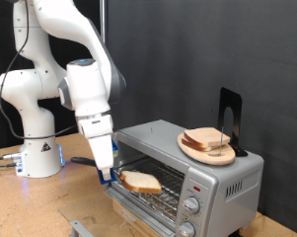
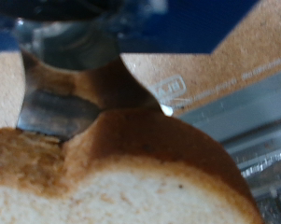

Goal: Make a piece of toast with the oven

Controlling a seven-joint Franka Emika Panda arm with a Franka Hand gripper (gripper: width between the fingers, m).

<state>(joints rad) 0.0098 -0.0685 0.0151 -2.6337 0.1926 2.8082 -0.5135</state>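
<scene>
The silver oven (image 1: 222, 180) stands at the exterior view's lower right with its door folded down and its wire rack (image 1: 160, 200) showing. A piece of toast (image 1: 140, 181), pale with a brown crust, hangs level just over the rack at the oven's mouth. My gripper (image 1: 108, 175) is shut on a metal utensil that carries the slice on the exterior view's left. In the wrist view the piece of toast (image 2: 131, 177) fills the lower half, with the utensil's metal end (image 2: 52, 110) pressed against its crust.
A round wooden plate (image 1: 194, 150) with more bread slices (image 1: 207, 139) sits on the oven's roof, beside a black stand (image 1: 230, 115). The knobs (image 1: 192, 202) run down the oven's front. The robot base (image 1: 39, 153) stands at the left on the wooden table (image 1: 30, 207).
</scene>
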